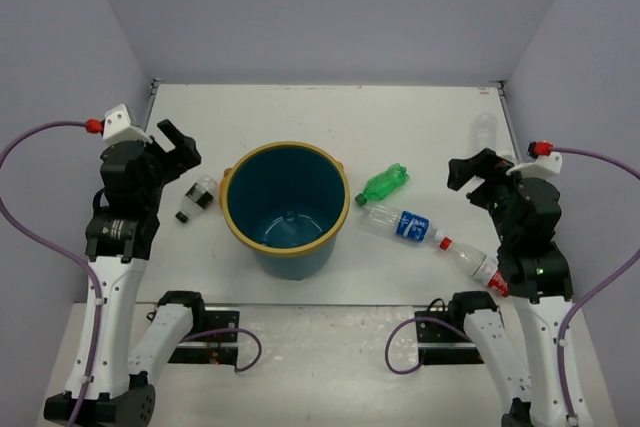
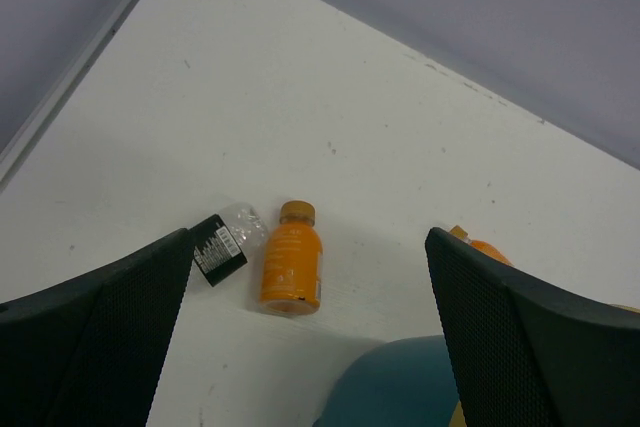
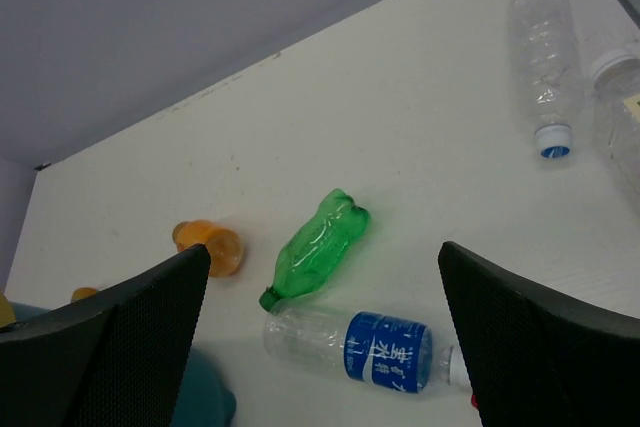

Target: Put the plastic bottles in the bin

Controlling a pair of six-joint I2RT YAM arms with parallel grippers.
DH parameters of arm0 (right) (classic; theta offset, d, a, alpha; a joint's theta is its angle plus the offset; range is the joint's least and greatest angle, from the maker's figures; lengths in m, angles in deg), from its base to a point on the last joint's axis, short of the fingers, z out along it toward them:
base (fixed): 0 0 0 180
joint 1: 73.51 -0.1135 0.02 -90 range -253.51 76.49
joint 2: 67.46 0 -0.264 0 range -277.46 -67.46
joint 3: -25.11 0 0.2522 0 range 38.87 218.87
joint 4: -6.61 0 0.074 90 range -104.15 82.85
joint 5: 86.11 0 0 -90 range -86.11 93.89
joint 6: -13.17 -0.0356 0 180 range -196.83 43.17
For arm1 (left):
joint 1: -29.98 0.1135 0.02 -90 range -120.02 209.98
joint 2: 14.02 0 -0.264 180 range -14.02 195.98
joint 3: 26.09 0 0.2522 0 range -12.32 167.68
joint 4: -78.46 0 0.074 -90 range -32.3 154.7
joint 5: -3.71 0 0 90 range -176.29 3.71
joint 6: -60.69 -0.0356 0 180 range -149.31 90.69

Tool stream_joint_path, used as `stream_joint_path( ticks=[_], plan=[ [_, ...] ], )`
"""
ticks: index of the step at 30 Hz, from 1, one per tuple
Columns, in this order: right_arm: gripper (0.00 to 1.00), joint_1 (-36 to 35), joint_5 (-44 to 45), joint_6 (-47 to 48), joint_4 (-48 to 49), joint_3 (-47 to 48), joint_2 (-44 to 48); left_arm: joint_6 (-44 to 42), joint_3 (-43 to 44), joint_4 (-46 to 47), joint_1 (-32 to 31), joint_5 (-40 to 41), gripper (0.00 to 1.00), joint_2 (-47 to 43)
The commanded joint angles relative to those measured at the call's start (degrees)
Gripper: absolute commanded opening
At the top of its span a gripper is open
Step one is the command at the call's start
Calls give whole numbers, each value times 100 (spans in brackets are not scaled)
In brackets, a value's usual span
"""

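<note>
The bottles lay on the table (image 1: 300, 112) around the bin (image 1: 227, 199): a green bottle (image 1: 383, 184) and a blue-labelled bottle (image 1: 400, 224) to its right, a dark-labelled bottle (image 1: 196, 198) to its left. Light, thin and slippery, they probably suited a mid-body grip. The left fingers (image 2: 90, 327) and right fingers (image 3: 540, 327) were spread, empty. Orange bottles were mostly hidden from above.

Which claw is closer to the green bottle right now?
Right. The right claw sits a short gap right of the green bottle; the left claw is across the bin, by the dark-labelled bottle.
</note>
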Motion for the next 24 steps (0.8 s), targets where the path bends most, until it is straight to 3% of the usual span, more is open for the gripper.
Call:
stream_joint_path(
  ticks=[1, 6, 10, 16, 24],
  plan=[
    [99, 26, -439, 357, -153, 214, -158, 65, -115, -44, -26, 131, 100, -61],
    [99, 23, -875, 378, -563, 516, -744, 65, -207, -8, -26, 133, 100, -51],
    [99, 23, -1256, 405, -342, 216, -657, 82, -276, -7, -26, 78, 100, -37],
    [99, 0, -1810, -620, -607, -476, -1325, 231, -494, 178, -23, -30, 100, -1],
    [99, -575, -742, -735, -876, -651, -2068, 234, -557, 133, -24, 3, 100, 79]
  ],
)
